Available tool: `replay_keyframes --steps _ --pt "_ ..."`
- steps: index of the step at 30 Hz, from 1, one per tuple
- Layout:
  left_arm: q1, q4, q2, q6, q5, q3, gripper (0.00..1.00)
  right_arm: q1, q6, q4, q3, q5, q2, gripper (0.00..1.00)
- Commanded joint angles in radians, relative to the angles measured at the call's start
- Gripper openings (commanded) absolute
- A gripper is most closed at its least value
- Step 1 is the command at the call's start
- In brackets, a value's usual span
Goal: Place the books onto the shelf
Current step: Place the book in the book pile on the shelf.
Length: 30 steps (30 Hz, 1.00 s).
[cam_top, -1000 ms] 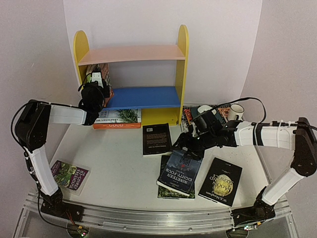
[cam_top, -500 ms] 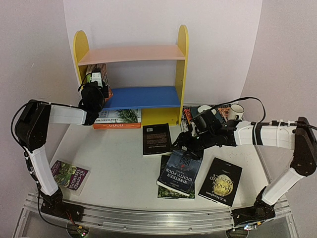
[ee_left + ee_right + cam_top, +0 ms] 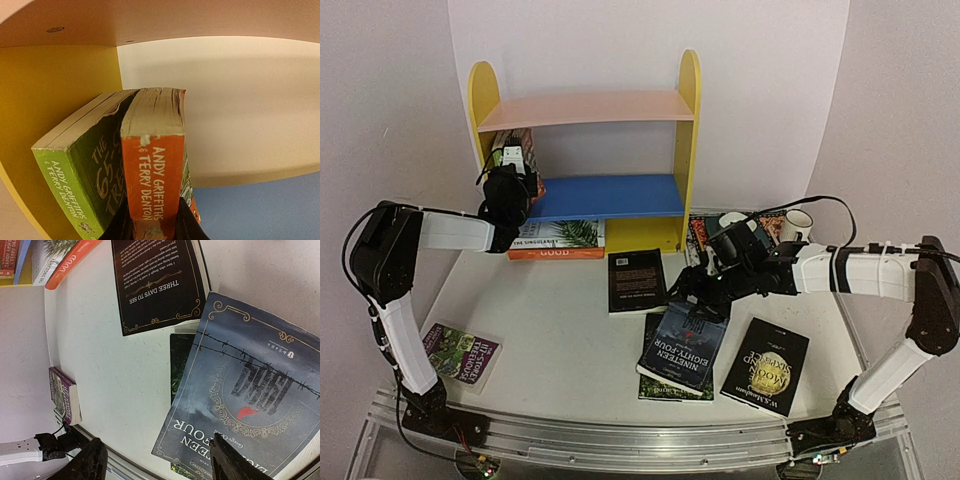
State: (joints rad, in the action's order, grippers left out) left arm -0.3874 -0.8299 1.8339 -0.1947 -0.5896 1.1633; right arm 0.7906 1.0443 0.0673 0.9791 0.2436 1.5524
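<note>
here, the left gripper (image 3: 152,227) pinches the lower spine of an orange book (image 3: 152,170). the book stands upright at the left end of the shelf (image 3: 585,108), on the blue middle board (image 3: 610,195), with its long axis vertical and spine facing near. it touches a tilted green book (image 3: 80,170). the right gripper (image 3: 157,462) hangs wide open over a blue book (image 3: 250,385) lying flat on the table (image 3: 560,310).

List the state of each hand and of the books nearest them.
Left hand, shut on the orange book.
Orange book, standing on the shelf, gripped.
Green book, standing, tilted toward the yellow side panel.
Right hand, open, empty.
Nineteen Eighty-Four book, lying flat, cover up, untouched.
</note>
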Motion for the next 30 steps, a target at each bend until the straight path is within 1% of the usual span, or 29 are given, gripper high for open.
replay_keyframes --steps 1,6,11,18,30 --pt "0.022 -0.079 -0.056 -0.045 -0.055 0.005 0.14 -0.002 -0.006 -0.018 0.031 0.010 0.003 0.71" --pt "0.034 -0.077 -0.056 -0.056 -0.069 0.009 0.15 -0.002 -0.006 -0.018 0.033 0.018 0.008 0.71" --pt "0.035 -0.074 -0.065 -0.025 -0.059 -0.007 0.27 -0.003 -0.004 -0.018 0.035 0.018 0.010 0.71" --pt "0.035 -0.033 -0.124 0.050 -0.027 -0.052 0.36 -0.003 -0.003 -0.017 0.040 0.025 0.020 0.71" --pt "0.035 -0.007 -0.174 0.084 -0.041 -0.113 0.43 -0.002 0.000 -0.012 0.043 0.033 0.028 0.72"
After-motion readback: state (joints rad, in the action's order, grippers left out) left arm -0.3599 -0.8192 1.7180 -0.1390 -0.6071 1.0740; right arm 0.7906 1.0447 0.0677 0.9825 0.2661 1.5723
